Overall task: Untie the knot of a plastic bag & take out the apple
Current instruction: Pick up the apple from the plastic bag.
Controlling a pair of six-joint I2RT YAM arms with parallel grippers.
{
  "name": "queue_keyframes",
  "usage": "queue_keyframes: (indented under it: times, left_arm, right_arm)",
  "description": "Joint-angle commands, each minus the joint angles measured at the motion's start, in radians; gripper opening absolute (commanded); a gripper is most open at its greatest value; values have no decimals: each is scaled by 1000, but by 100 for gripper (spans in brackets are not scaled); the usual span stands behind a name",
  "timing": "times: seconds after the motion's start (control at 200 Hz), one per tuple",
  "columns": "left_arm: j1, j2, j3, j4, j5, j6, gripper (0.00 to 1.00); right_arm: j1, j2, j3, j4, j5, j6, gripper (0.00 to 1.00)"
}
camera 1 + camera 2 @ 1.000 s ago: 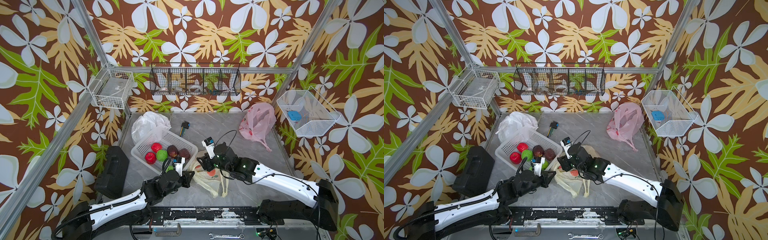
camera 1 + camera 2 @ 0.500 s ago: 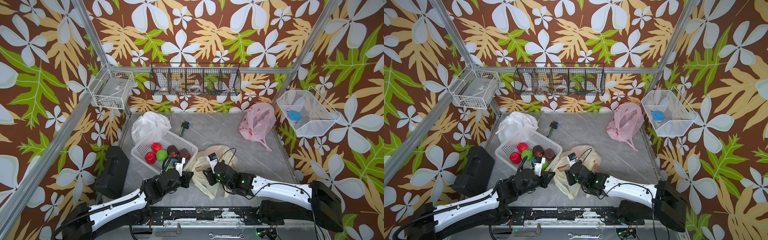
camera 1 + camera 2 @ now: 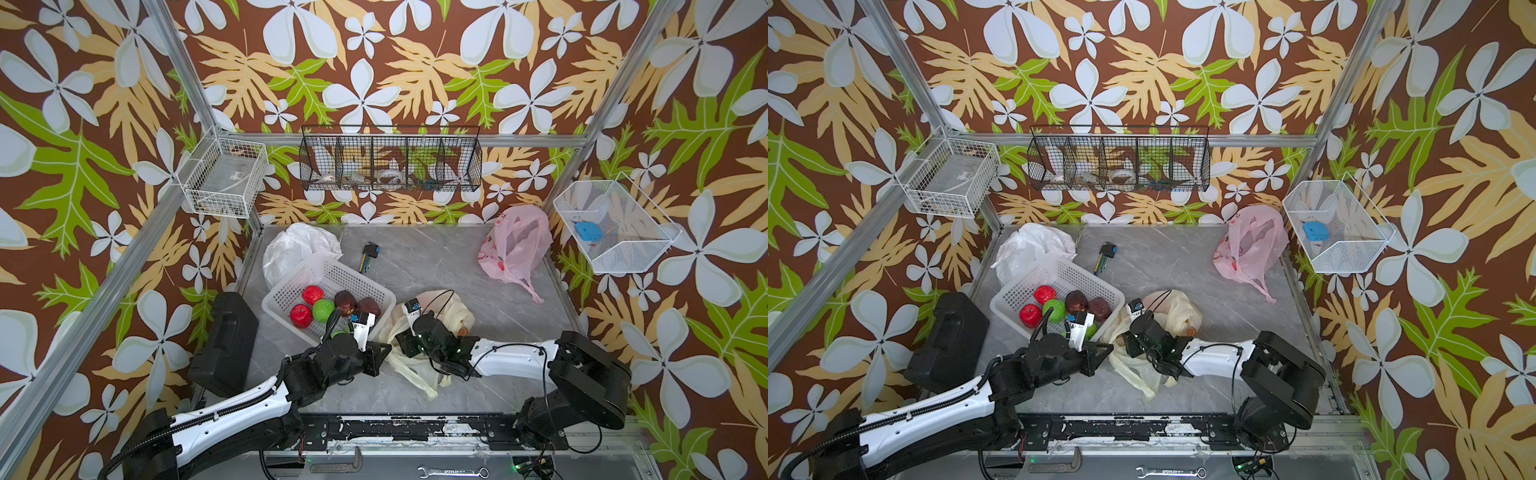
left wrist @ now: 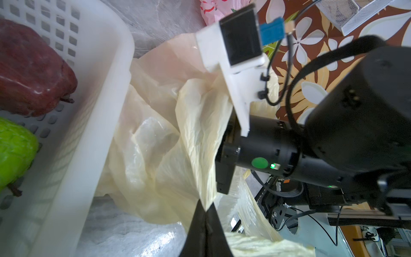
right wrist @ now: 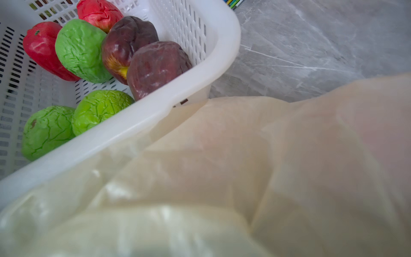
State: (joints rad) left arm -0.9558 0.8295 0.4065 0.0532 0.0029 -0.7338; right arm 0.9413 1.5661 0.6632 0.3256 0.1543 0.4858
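A cream plastic bag [image 3: 444,307] [image 3: 1177,309] lies crumpled on the grey table beside the white basket. My left gripper [image 3: 386,352] [image 4: 205,205] is shut on a fold of the bag's edge [image 4: 200,138] and holds it up. My right gripper [image 3: 402,343] pushes into the bag right next to it. Its fingers are buried in plastic, and the bag [image 5: 244,166] fills the lower part of the right wrist view. A small reddish-orange patch [image 3: 461,331] shows at the bag's side by the right arm. I cannot tell whether it is the apple.
The white basket [image 3: 332,270] holds red, green and dark fruit and touches the bag. A black case [image 3: 226,345] stands to the left. Further back lie a white bag [image 3: 295,249], a pink bag [image 3: 515,245] and a hex key set [image 3: 368,255]. Wire baskets hang on the walls.
My right gripper has come down from above the bag toward the front and sunk into the plastic next to the left gripper. The bag now bulges behind it. The left arm has barely moved.
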Motion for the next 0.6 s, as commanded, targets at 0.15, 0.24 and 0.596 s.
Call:
queue_keyframes:
  times: [0.15, 0.24, 0.596]
  left_arm:
    - [3, 0, -1, -27, 29, 1, 0]
    - [2, -2, -6, -25, 29, -5, 0]
    - [2, -6, -22, -30, -10, -12, 0]
  right_arm:
    - [-3, 115, 59, 169, -87, -51, 72]
    - [-4, 174, 88, 159, -74, -62, 73]
    - [-7, 170, 64, 126, -39, -78, 44]
